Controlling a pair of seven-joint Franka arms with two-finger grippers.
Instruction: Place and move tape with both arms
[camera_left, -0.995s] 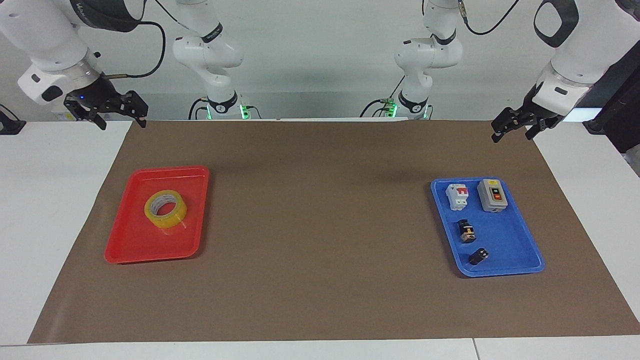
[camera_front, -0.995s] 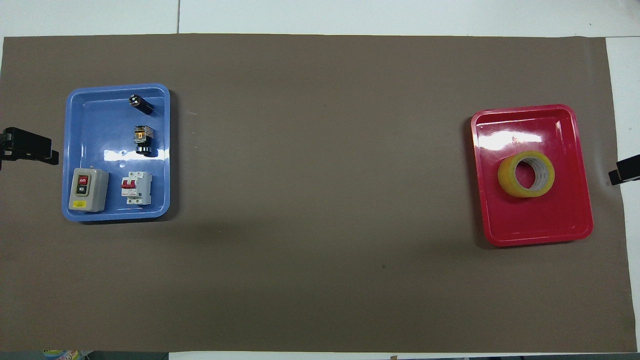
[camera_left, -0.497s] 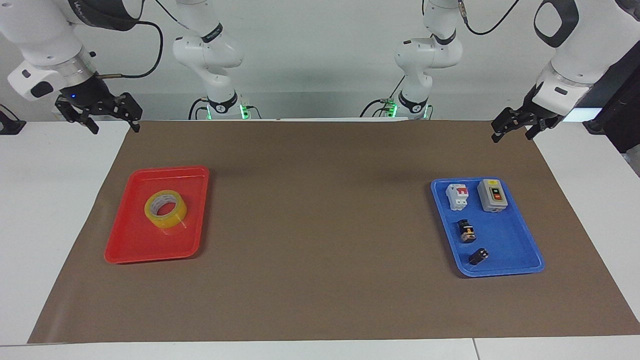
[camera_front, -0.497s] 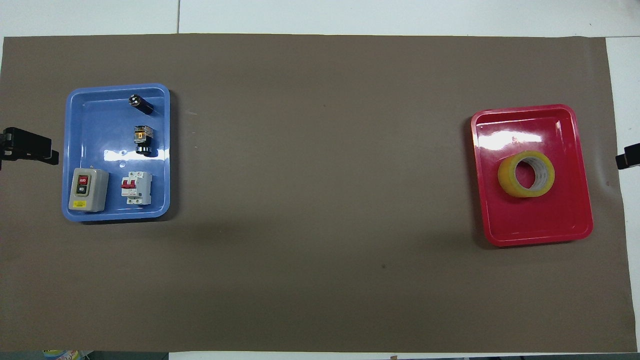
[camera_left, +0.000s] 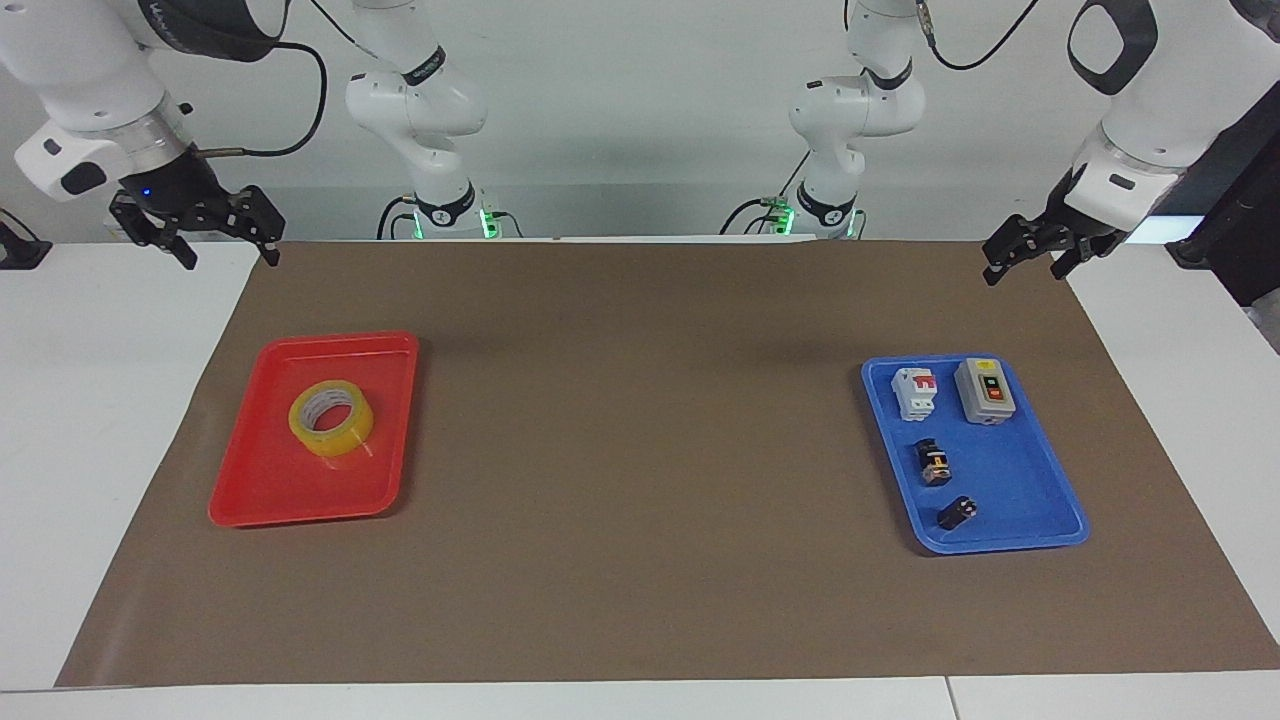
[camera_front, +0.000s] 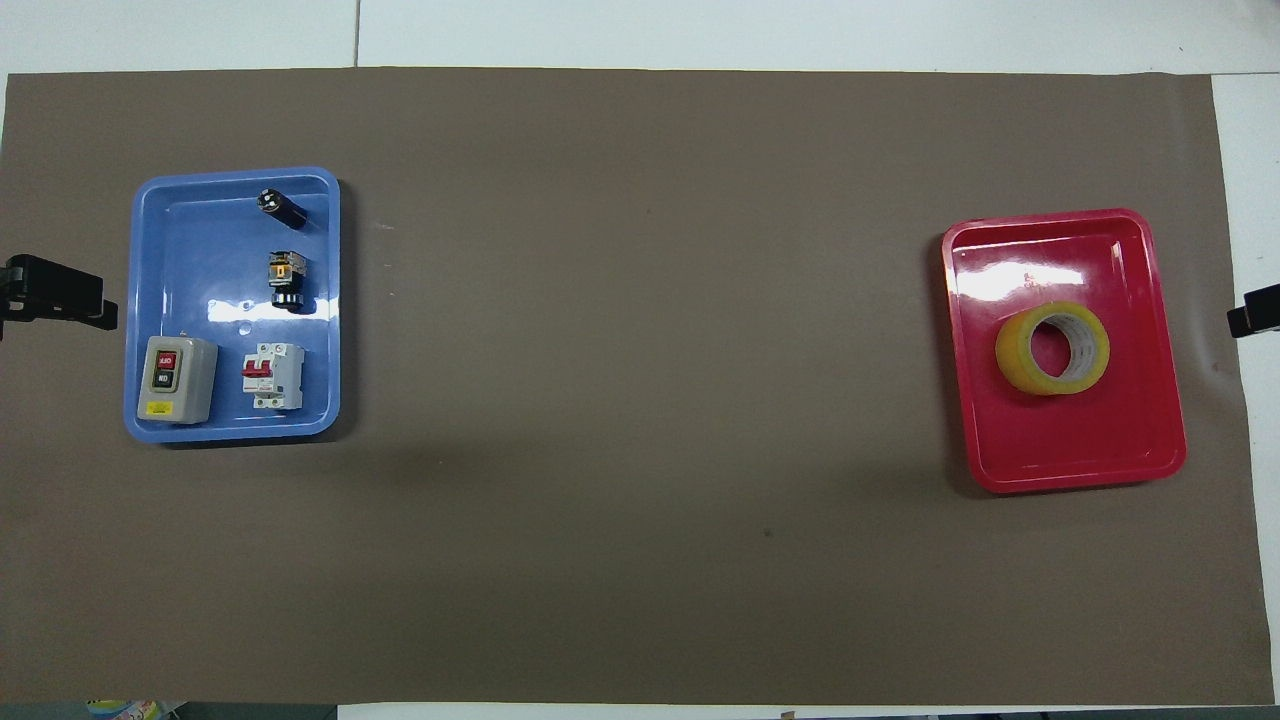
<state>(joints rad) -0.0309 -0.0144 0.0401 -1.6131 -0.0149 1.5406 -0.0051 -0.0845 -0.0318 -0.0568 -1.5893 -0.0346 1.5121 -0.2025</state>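
The tape (camera_left: 331, 417) (camera_front: 1052, 347), a yellow translucent roll with a white core, lies flat in a red tray (camera_left: 250, 500) (camera_front: 1080, 470) toward the right arm's end of the table. My right gripper (camera_left: 230, 258) hangs open and empty in the air by the middle of the mat's edge at the right arm's end, well apart from the tray. In the overhead view only a tip of the right gripper (camera_front: 1258, 320) shows at the edge. My left gripper (camera_left: 1022, 272) (camera_front: 70, 295) waits open and empty by the middle of the mat's edge at the left arm's end.
A blue tray (camera_left: 1010, 530) (camera_front: 235, 428) at the left arm's end holds a grey switch box (camera_left: 985, 391), a white circuit breaker (camera_left: 914, 392) and two small black parts (camera_left: 933, 463) (camera_left: 957, 513). A brown mat (camera_left: 640, 450) covers the table between the trays.
The right gripper has risen a little and drawn outward toward the right arm's end of the table. The left arm, the tape and the trays have not moved.
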